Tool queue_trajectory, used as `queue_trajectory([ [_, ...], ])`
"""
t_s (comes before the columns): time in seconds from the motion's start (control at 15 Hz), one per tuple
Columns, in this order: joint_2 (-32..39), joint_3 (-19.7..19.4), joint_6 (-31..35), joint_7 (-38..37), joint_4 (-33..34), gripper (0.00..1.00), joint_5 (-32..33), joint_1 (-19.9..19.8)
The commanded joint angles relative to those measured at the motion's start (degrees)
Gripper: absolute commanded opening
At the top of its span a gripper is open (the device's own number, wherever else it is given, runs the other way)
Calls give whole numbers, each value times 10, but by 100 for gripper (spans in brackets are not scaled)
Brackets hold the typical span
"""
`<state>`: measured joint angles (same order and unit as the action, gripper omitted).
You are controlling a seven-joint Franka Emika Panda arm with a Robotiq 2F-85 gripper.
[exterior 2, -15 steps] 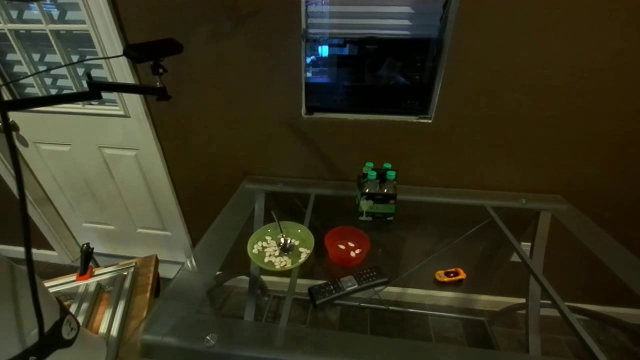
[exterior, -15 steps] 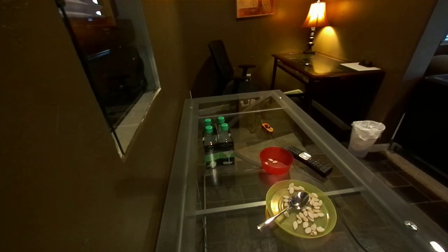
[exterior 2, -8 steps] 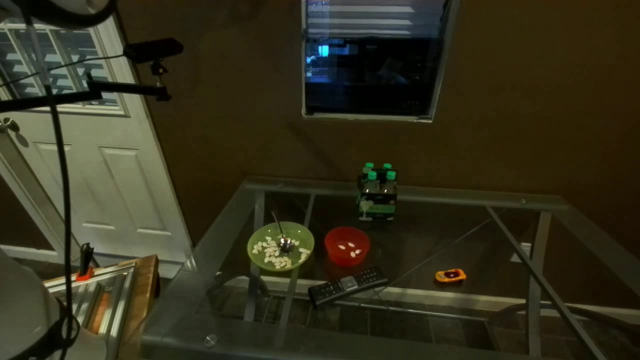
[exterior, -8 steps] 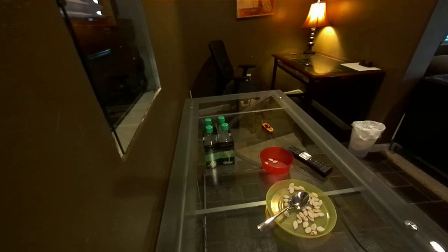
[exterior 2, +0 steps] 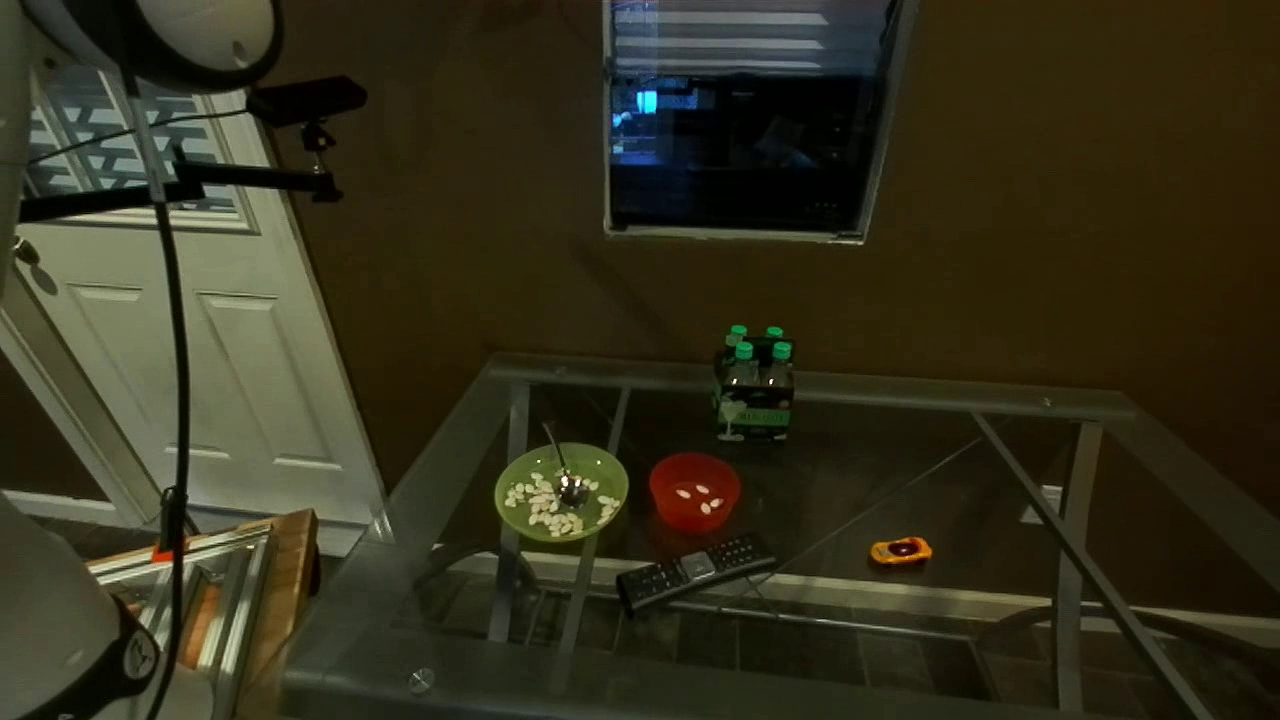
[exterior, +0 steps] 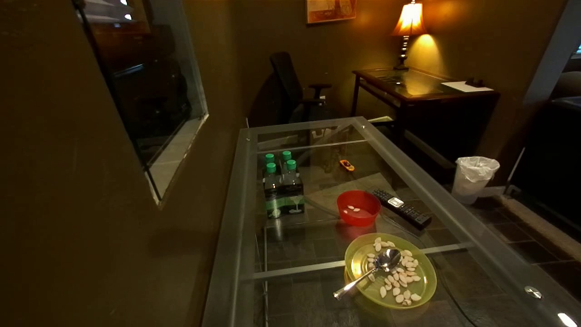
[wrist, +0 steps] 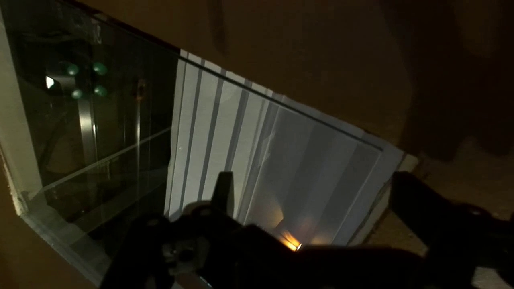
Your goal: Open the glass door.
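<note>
The gripper (wrist: pixel 312 175), spread wide and holding nothing, faces the glass door (wrist: pixel 192 132) and should meet its edge squarely, pulling lightly, since the hinge side is indeterminable.

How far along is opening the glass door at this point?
Done: the approach, at least in part; in the wrist view the gripper faces the glass door, its jaws apart. In hand: nothing; no edge or handle shows between the jaws, and contact can't be told. Left: probably the whole opening, since in an exterior view the door seems to sit within its pale frame, with no clear gap.
</note>
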<state>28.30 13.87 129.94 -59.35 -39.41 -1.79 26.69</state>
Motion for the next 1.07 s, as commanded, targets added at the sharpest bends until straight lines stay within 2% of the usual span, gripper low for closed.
queue_trajectory([
  [0.0, 27, -6, 9, -26, 39, 100, 8, 13],
  [1.0, 32, -18, -20, -69, 37, 100, 12, 13],
])
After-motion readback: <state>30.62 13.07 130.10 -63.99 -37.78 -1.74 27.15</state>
